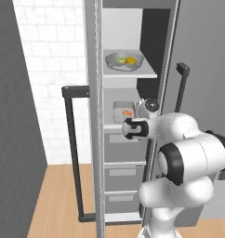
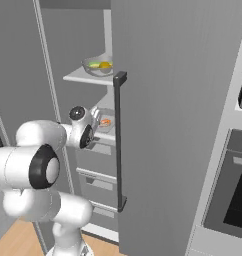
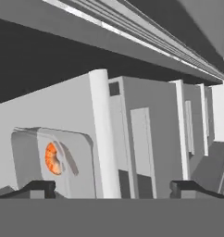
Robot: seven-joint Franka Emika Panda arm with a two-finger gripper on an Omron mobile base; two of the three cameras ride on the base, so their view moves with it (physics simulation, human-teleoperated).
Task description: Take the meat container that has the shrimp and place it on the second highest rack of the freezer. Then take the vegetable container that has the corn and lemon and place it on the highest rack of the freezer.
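The freezer point(image 1: 98, 139) stands open. On its second highest rack point(image 1: 115, 126) sits the grey meat container point(image 1: 123, 110) with the orange shrimp point(image 1: 127, 113) in it. The vegetable container point(image 1: 124, 60), a grey bowl holding the green corn point(image 1: 119, 60) and the lemon point(image 1: 131, 60), rests on the highest rack point(image 1: 147, 73). My gripper point(image 3: 113, 187) is open just in front of the meat container point(image 3: 81, 171), holding nothing; the shrimp point(image 3: 51, 158) lies beyond its left fingertip point(image 3: 37, 187). From the right side, the gripper point(image 2: 98, 126) is at the rack's front edge.
Grey drawers point(image 1: 123, 172) fill the freezer below the racks. A closed door with a long dark handle point(image 2: 118, 140) stands close on my right, another dark handle point(image 1: 72, 153) on my left. A wall oven point(image 2: 233, 195) is further right.
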